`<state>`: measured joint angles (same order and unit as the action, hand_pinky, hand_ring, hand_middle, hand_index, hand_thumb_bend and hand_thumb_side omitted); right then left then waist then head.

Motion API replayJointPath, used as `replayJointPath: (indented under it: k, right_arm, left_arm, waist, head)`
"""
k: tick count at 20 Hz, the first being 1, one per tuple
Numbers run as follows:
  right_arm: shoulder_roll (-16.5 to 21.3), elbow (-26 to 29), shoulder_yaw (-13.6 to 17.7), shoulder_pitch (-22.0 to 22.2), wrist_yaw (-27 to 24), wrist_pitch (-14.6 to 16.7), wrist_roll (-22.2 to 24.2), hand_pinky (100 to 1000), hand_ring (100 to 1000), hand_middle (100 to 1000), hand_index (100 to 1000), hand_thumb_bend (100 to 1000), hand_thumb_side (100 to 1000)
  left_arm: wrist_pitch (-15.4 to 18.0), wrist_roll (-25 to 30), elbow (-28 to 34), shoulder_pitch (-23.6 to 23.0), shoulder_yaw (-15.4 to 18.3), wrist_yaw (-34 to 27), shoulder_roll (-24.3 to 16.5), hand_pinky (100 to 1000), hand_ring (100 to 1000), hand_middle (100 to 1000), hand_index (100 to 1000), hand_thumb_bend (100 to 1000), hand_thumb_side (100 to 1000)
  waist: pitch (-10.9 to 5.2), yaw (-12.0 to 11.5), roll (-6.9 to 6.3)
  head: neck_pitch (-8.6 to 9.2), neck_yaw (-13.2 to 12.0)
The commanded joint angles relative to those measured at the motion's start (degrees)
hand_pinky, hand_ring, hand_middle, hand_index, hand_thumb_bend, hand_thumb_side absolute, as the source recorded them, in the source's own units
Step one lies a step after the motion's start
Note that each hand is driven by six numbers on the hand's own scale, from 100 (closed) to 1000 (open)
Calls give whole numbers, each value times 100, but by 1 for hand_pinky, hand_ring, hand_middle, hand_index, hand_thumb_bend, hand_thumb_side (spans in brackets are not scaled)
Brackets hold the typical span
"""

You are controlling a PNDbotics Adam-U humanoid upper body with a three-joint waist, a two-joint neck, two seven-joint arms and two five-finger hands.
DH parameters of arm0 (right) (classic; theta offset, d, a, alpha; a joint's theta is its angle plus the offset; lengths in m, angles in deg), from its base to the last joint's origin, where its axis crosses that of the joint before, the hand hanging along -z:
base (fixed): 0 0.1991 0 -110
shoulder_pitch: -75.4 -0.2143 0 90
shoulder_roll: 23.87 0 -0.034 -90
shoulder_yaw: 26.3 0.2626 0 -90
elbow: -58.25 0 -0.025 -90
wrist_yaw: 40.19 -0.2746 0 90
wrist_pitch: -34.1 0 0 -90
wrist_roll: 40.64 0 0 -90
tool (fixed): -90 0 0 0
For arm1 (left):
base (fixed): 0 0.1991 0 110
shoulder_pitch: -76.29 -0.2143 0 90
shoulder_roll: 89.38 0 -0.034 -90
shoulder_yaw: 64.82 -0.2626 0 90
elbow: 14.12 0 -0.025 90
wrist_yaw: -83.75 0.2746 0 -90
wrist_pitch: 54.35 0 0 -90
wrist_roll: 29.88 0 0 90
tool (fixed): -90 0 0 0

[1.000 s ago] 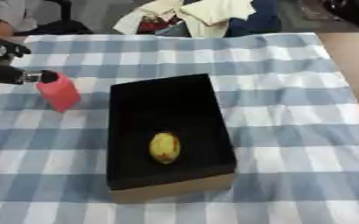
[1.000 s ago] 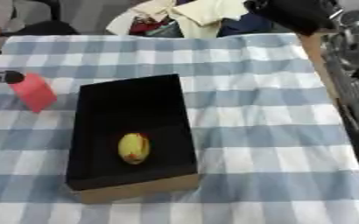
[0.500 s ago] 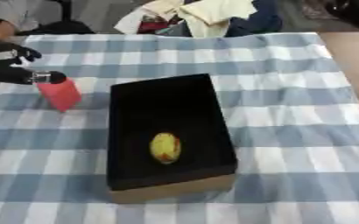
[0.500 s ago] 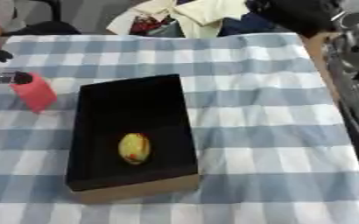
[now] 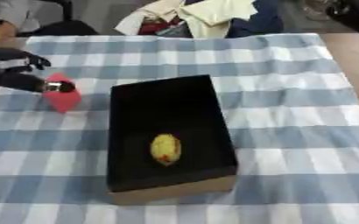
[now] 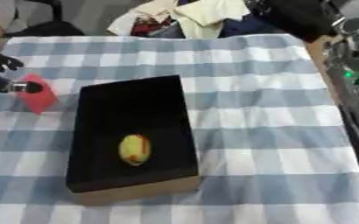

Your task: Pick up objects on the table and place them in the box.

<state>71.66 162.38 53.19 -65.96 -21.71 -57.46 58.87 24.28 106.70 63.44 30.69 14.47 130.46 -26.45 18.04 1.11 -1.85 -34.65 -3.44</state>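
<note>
Your left hand (image 5: 18, 70) enters from the left edge over the checked cloth (image 5: 290, 127), thumb and fingers open over a red block (image 5: 62, 96), which stands tilted just left of the box (image 5: 167, 175). The box, black inside with a tan front wall, sits mid-table, its long side running away from you. A yellow fruit (image 5: 166, 148) with a red spot lies in its near half. Your right arm (image 6: 351, 65) shows at the right edge; you cannot tell its hand's state
</note>
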Motion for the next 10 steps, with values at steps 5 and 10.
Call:
replayJointPath:
  k: [5, 10]
  right_arm:
    - [54, 107, 78, -51, -5, -17, -2, 849, 815, 734, 811, 100, 826]
    - [50, 110, 92, -39, 12, -10, -11, 849, 815, 732, 809, 100, 825]
  left_arm:
    - [-11, -64, -160, 162, 71, 142, -50, 876, 933, 907, 1000, 585, 882]
    - [-108, -154, -291, 183, 84, 178, 20, 867, 926, 895, 1000, 542, 914]
  waist:
    - [-95, -6, -12]
    - [-83, 7, -1]
  head:
    - [88, -23]
    - [120, -39]
